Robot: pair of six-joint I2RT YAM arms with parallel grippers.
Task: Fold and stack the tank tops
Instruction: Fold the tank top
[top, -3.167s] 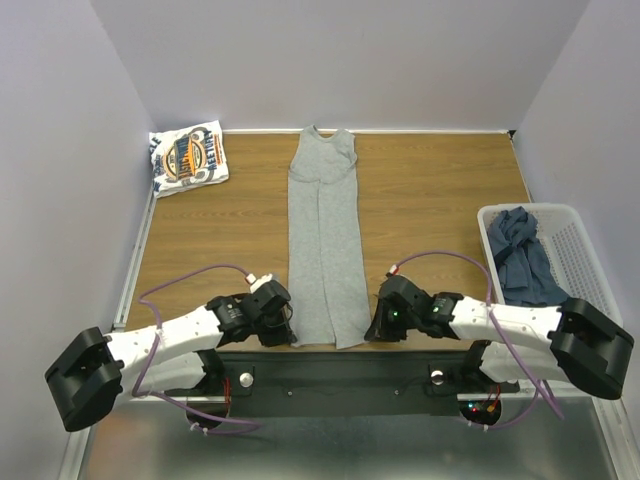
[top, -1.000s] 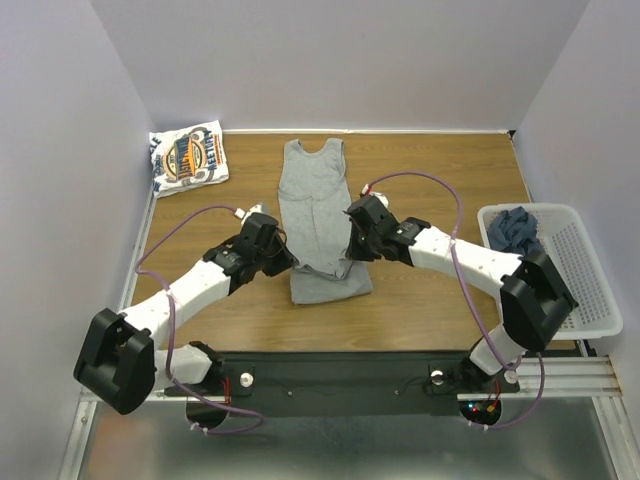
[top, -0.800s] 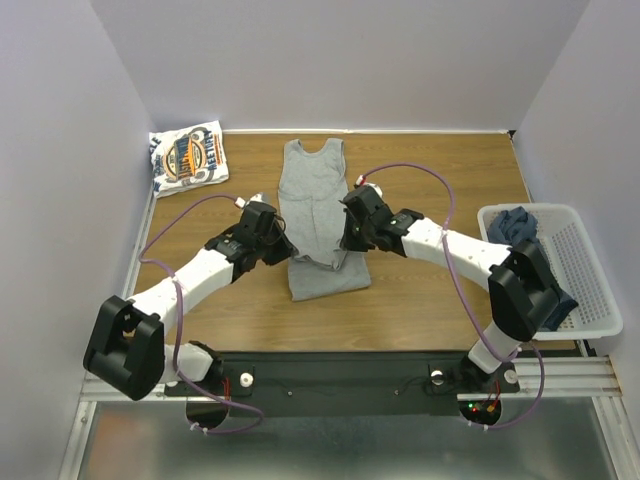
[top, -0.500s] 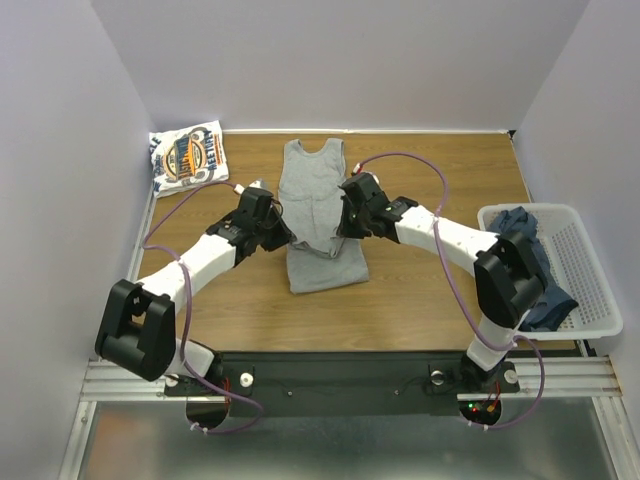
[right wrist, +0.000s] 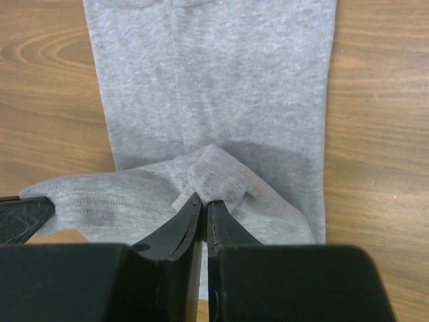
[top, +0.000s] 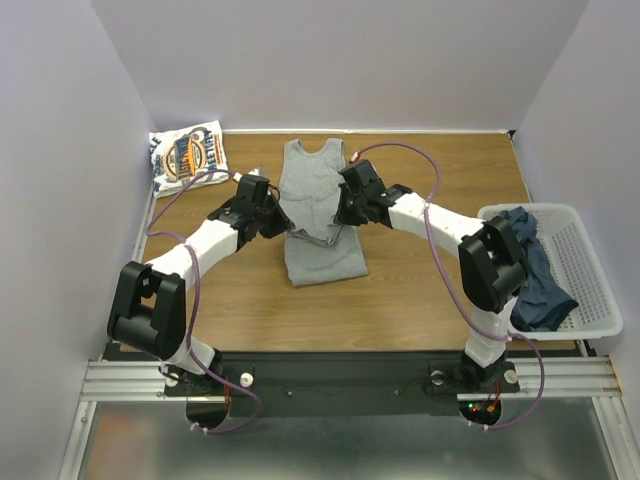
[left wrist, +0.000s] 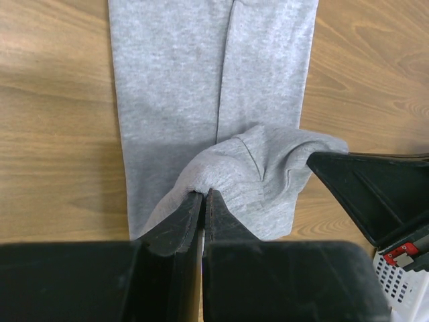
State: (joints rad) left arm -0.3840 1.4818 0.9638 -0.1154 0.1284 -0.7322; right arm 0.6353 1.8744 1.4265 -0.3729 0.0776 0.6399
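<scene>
ok so the left hand [top: 283, 226] and right hand [top: 341, 222], both pinching the grey tank top [top: 312, 180] by its hem, have dragged it further toward the far straps. Fold looks about half done.

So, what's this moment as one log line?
step: fold grey tank top | left fingers: shut on its hem | right fingers: shut on its hem

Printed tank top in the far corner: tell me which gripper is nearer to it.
Left. The left gripper holds the hem of the grey tank top, right of the printed tank top; the right gripper holds it farther right.
</scene>
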